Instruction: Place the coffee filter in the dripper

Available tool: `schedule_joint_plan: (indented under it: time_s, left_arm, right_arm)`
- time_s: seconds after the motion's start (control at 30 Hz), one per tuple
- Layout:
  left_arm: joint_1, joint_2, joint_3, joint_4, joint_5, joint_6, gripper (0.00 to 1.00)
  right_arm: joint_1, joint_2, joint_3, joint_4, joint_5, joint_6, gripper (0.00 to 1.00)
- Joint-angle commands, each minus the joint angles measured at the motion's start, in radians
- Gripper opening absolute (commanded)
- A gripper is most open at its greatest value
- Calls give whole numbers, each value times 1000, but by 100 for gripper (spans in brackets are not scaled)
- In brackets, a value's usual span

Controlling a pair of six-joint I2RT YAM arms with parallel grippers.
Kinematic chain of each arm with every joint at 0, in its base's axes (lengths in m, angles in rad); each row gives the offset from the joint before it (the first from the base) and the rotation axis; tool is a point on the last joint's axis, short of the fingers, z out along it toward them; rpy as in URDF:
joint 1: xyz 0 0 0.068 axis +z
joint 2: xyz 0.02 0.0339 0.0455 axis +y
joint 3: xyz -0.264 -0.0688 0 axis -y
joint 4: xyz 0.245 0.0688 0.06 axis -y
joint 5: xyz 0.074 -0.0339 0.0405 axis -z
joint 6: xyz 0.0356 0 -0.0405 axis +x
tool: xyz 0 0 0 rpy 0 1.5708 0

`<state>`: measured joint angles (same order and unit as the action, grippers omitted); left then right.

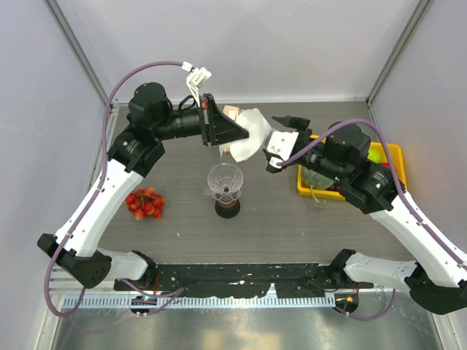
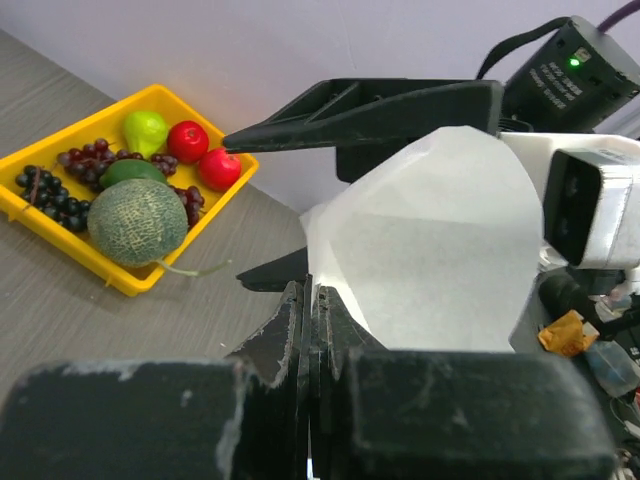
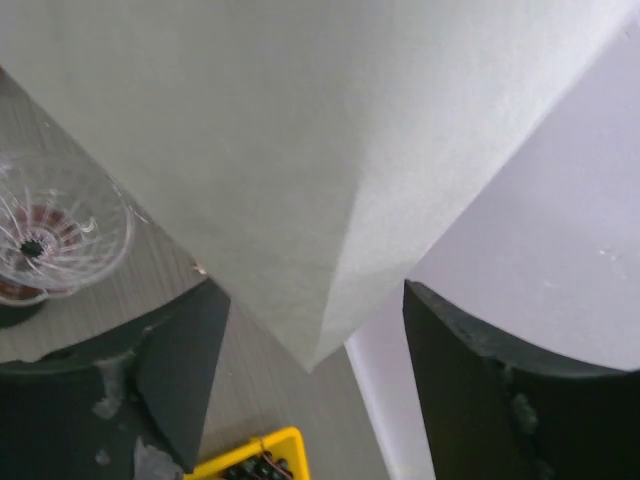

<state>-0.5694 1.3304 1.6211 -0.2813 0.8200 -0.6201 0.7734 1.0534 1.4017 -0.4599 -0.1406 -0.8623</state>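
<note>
My left gripper (image 1: 244,133) is shut on a corner of the white paper coffee filter (image 1: 257,131) and holds it in the air at the back of the table. In the left wrist view the closed jaws (image 2: 312,300) pinch the filter (image 2: 430,250). My right gripper (image 1: 271,143) is open, its two black fingers on either side of the filter's far edge without closing on it. In the right wrist view the filter (image 3: 300,150) hangs between the spread fingers (image 3: 180,370). The clear ribbed dripper (image 1: 225,179) stands on a dark round base at mid-table, below and in front of the filter; it also shows in the right wrist view (image 3: 50,235).
A yellow tray (image 1: 398,153) of fruit, with a melon (image 2: 135,220), sits at the right. A cluster of red fruit (image 1: 144,203) lies at the left. A beige packet (image 1: 232,113) stands behind the filter. White walls close in the back and sides.
</note>
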Motion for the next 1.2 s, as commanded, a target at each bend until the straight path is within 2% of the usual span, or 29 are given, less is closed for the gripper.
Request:
schedule_joint_plan:
  time_s: [0.0,0.1,0.3,0.47,0.7,0.93,1.1,1.13,1.17]
  left_arm:
    - [14,-31,26,-39,-33,89,0]
    - [14,-46,60,-191,-90,270,0]
    - [14,-17,213,-726,-252,672,0]
    - [14,27,286,-973,-306,763,0]
    - [14,139,313,-1000,-357,740,0]
    - [14,279,373,-1012,-412,734,0]
    - [14,319,332,-1001,-407,732,0]
    - [16,316,318,-998,-385,738,8]
    - [16,306,304,-995,-357,746,21]
  right_arm:
    - [4,-39,2,3,29,32,85]
    - [-17,-55,8,-68,0,75,90]
    - [-72,-49,65,-224,-74,340,96]
    - [-86,-46,68,-260,-125,460,99]
    - [-89,-6,77,-246,-149,548,96]
    - [-155,98,209,-270,-200,698,96]
    - [-180,123,223,-270,-237,692,96]
    - [-183,123,215,-270,-241,680,96]
    - [-183,123,211,-270,-252,674,96]
